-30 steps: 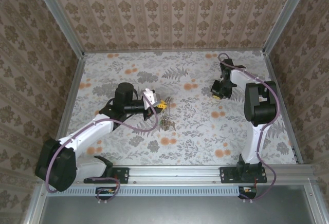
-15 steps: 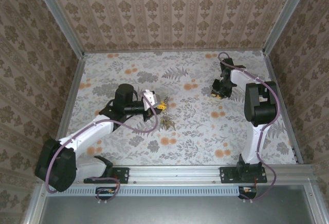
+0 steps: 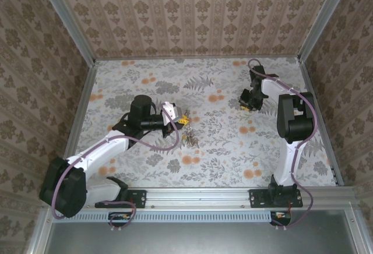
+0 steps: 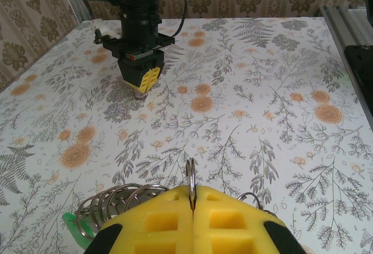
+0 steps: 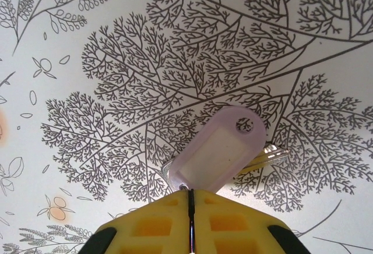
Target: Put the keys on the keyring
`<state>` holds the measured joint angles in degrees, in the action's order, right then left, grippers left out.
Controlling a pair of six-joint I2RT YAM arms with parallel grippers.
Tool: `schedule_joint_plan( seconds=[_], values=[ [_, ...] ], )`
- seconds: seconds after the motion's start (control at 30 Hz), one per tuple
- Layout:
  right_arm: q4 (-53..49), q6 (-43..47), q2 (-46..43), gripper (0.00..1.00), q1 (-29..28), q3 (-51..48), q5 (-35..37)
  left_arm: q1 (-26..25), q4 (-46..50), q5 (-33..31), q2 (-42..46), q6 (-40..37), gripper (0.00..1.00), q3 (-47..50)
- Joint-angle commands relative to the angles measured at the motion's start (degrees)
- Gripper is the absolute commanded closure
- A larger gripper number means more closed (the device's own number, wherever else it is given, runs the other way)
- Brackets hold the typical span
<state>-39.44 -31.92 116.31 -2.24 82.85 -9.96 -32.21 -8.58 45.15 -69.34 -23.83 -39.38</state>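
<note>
There is not much else about. A pale lilac tag (image 5: pixel 218 152) lies flat on the cloth (image 3: pixel 221 149) at the far right, and a silvery key (image 5: pixel 270 154) pokes out from under it. The right gripper (image 5: pixel 190 201) stands straight down over the tag with its fingers pressed together. The tag's near end sits right at their tips, but I cannot tell whether they nip it. Well apart, toward the middle left, the left gripper (image 4: pixel 192 198) points to the right, its yellow fingers squeezed on the keyring (image 4: pixel 190 175), a thin metal ring standing on edge out of the seam between them. Just left of those fingers sit several coiled wire loops (image 4: pixel 113 204), with a green key head (image 4: pixel 70 222) peeping out below. From above, the keys (image 3: pixel 189 139) show as a small silvery bunch just beside the fingertips, toward the near edge. Floral cloth stretches between the two grippers. It is white, printed with grey ferns and orange blossoms. Brown damask walls (image 3: pixel 192 15) close three sides, aluminium posts (image 3: pixel 64 18) stand in the corners, and a rail (image 3: pixel 204 197) runs along the near edge where the arms are bolted.
</note>
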Motion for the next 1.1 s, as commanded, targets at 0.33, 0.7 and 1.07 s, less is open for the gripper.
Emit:
schedule_joint_plan(
  seconds=[0.33,0.7,1.07],
  values=[
    [0.61,-1.73,1.10,0.88,0.22,1.39,-0.83,-0.14,-2.32,0.87,1.67,-0.40,1.00,0.04],
    [0.98,-2.09,1.77,0.89,0.22,1.13,-1.56,-0.14,-2.58,0.91,1.40,-0.41,1.00,-0.04],
    [12.24,-2.02,-6.94,1.00,0.05,-6.94,-8.78,0.04,-2.47,0.81,2.28,-0.33,1.00,0.04]
  ],
)
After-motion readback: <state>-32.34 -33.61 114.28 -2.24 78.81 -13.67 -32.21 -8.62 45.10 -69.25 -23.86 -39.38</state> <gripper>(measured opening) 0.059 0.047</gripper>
